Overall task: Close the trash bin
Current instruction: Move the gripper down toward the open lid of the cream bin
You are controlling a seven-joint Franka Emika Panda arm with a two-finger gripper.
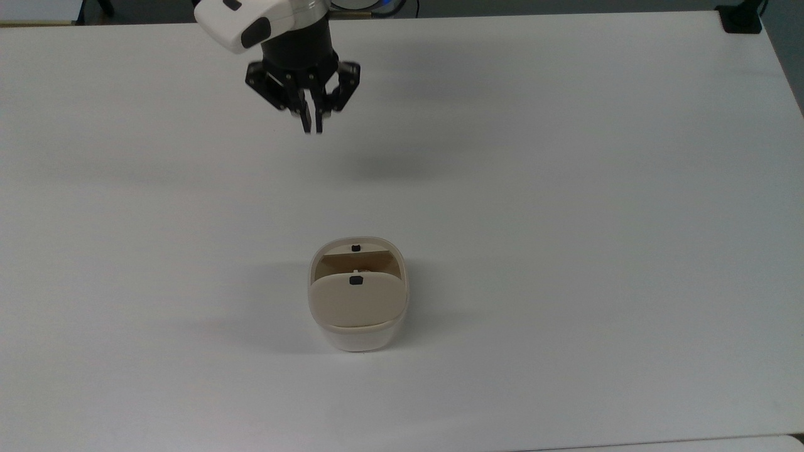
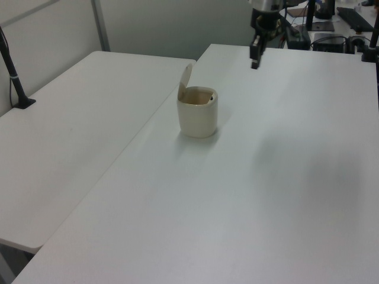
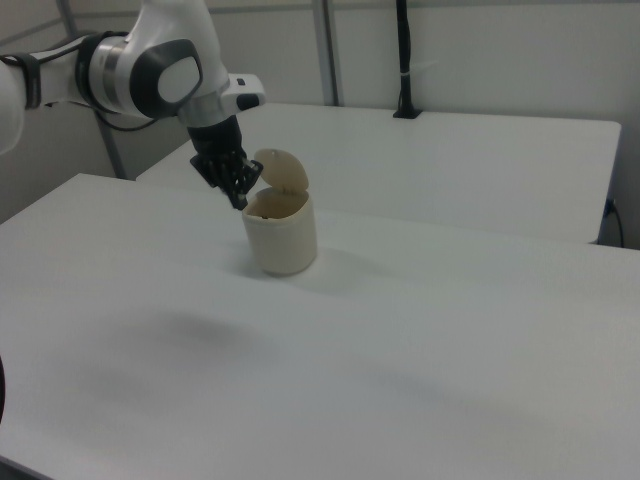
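The trash bin [image 1: 358, 333] is a small cream-white tub standing near the middle of the white table [image 1: 565, 188]. Its beige lid [image 1: 356, 302] with a small black latch [image 1: 356, 281] is hinged up and stands open. The left view shows the trash bin [image 2: 198, 113] with its lid [image 2: 185, 81] tilted upward, and the right view shows the trash bin [image 3: 281, 235] with the lid [image 3: 283, 170] raised behind the opening. My gripper [image 1: 312, 125] hangs above the table beyond the bin, apart from it, fingers together and holding nothing. The gripper [image 2: 254, 62] [image 3: 240, 198] points down.
A second white table [image 2: 71, 148] adjoins along the left view's left, with a black post [image 2: 12, 68] on it. A black clamp [image 1: 741, 19] sits at the top view's upper right corner. The same black post [image 3: 403, 60] stands on the far table in the right view.
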